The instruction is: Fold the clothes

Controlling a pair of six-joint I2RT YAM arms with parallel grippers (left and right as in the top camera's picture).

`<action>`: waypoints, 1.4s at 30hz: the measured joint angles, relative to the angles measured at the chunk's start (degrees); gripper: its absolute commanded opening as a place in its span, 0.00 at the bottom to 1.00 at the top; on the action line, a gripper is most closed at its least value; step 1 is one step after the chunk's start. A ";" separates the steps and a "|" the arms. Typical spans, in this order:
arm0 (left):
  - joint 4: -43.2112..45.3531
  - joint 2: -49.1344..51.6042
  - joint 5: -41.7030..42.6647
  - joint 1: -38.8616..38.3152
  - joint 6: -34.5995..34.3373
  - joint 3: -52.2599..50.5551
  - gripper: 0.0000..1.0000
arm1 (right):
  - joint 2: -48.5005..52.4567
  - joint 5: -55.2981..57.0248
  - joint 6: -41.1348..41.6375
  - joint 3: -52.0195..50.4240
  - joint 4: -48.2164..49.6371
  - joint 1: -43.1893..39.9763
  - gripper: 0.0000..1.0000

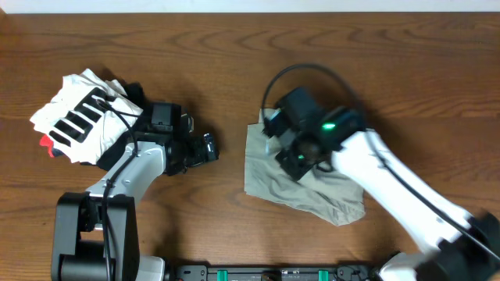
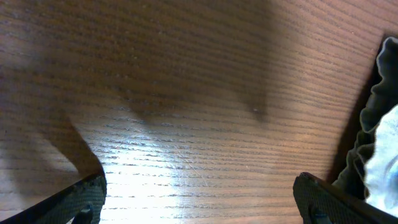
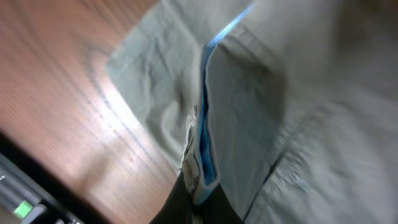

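Observation:
The khaki shorts (image 1: 269, 176) lie partly folded on the table, right of centre. My right gripper (image 1: 301, 160) is over their upper middle, shut on a fold of the shorts. In the right wrist view the khaki cloth (image 3: 311, 112) fills most of the frame, and its light-blue lining edge (image 3: 205, 130) runs down into my closed fingers (image 3: 198, 202). My left gripper (image 1: 205, 148) hovers over bare wood left of the shorts, open and empty; its fingers (image 2: 199, 199) are wide apart in the left wrist view.
A white garment with black stripes (image 1: 78, 113) lies bunched at the left, with a black garment (image 1: 129, 94) beside it; their edge shows at the right of the left wrist view (image 2: 379, 137). The table's front rail (image 1: 266, 273) is below.

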 measured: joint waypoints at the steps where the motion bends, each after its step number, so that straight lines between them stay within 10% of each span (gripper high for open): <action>1: 0.00 0.00 0.00 0.00 0.00 0.00 0.98 | 1.88 0.20 0.72 -1.01 1.62 0.70 0.01; 27: -0.07 -0.09 0.00 0.00 -0.02 0.00 0.98 | -6.23 11.17 6.34 14.45 11.93 3.96 0.01; 42: -0.39 -0.09 0.00 0.00 -0.02 0.00 0.98 | 13.60 4.94 9.55 10.25 17.64 5.57 0.01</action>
